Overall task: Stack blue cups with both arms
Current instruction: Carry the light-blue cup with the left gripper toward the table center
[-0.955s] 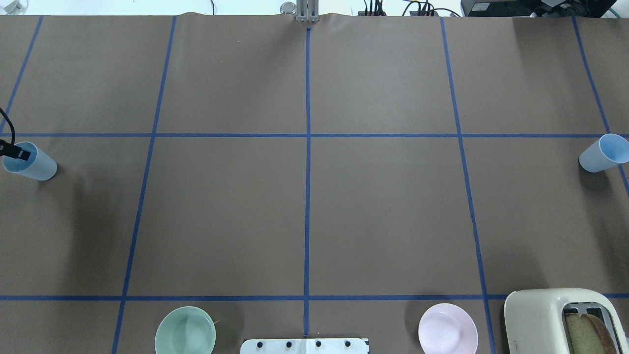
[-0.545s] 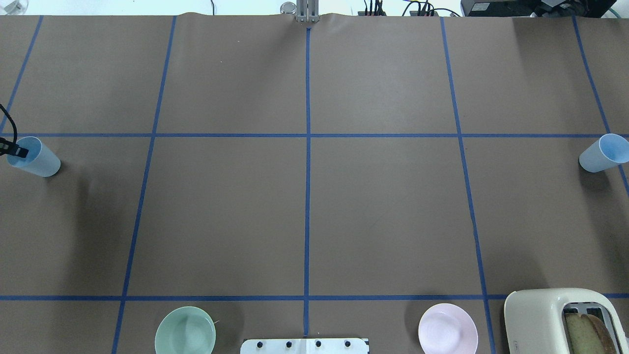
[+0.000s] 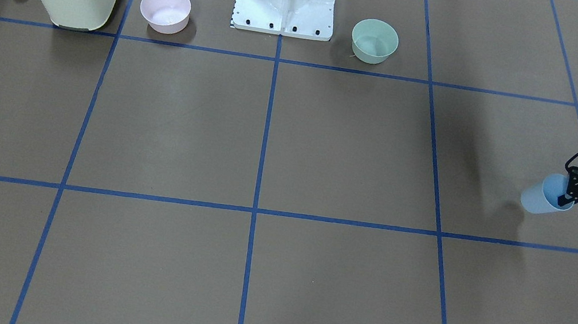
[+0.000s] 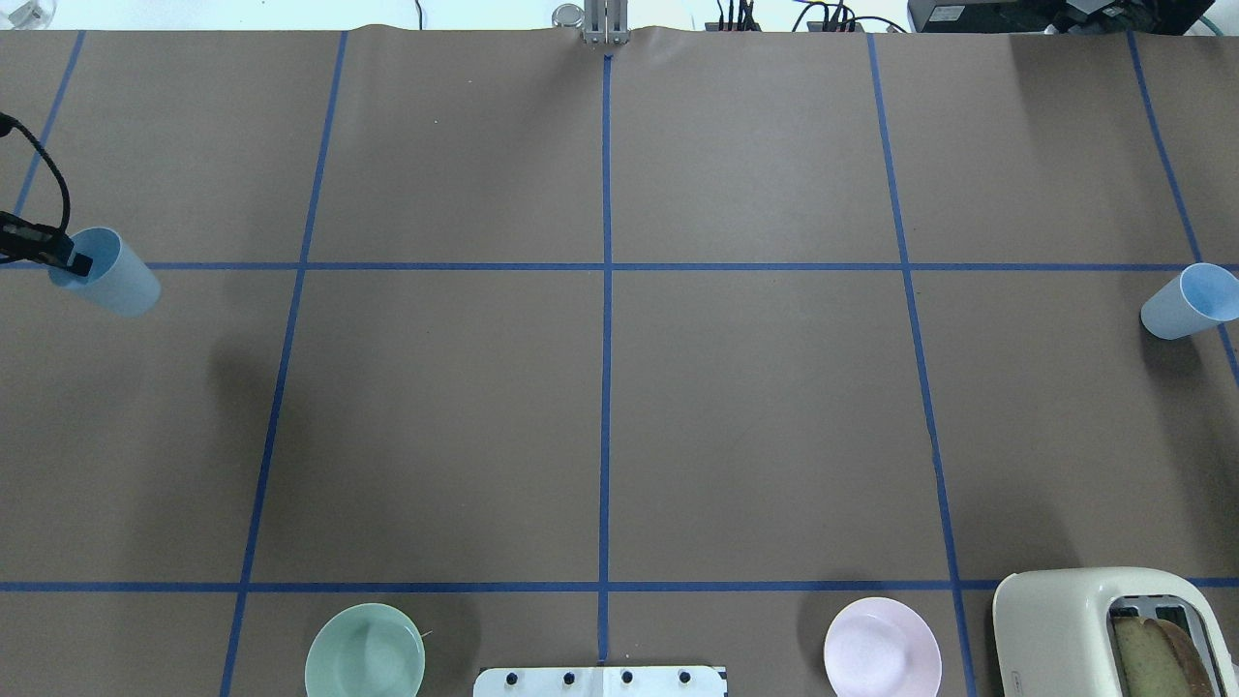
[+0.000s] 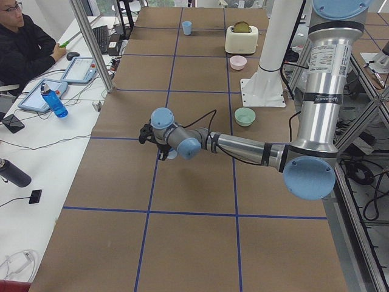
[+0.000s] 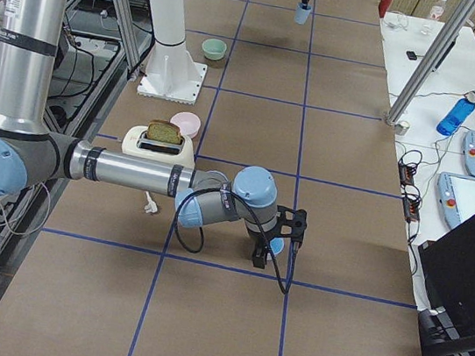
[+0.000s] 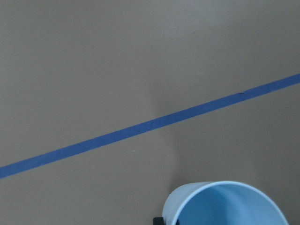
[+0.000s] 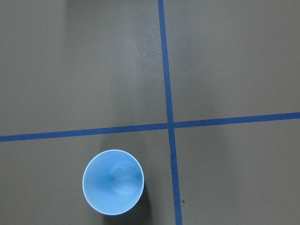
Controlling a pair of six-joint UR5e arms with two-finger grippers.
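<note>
My left gripper (image 4: 73, 259) is shut on the rim of one blue cup (image 4: 108, 274), with one finger inside it. It holds the cup tilted above the table at the far left; the cup's shadow lies apart from it. The held cup also shows in the front view (image 3: 543, 195) and in the left wrist view (image 7: 225, 206). The other blue cup (image 4: 1189, 302) stands upright at the far right edge, seen from straight above in the right wrist view (image 8: 113, 182). My right gripper (image 6: 265, 246) hovers over it in the exterior right view only; it is wide open.
A mint-green bowl (image 4: 365, 651) and a pink bowl (image 4: 882, 647) sit at the near edge, either side of the white pedestal (image 4: 600, 681). A cream toaster (image 4: 1084, 620) with bread stands at the near right. Blue tape lines grid the brown table.
My left gripper has lifted its blue cup off the table and carried it farther from me and slightly right. The right cup has not moved.
</note>
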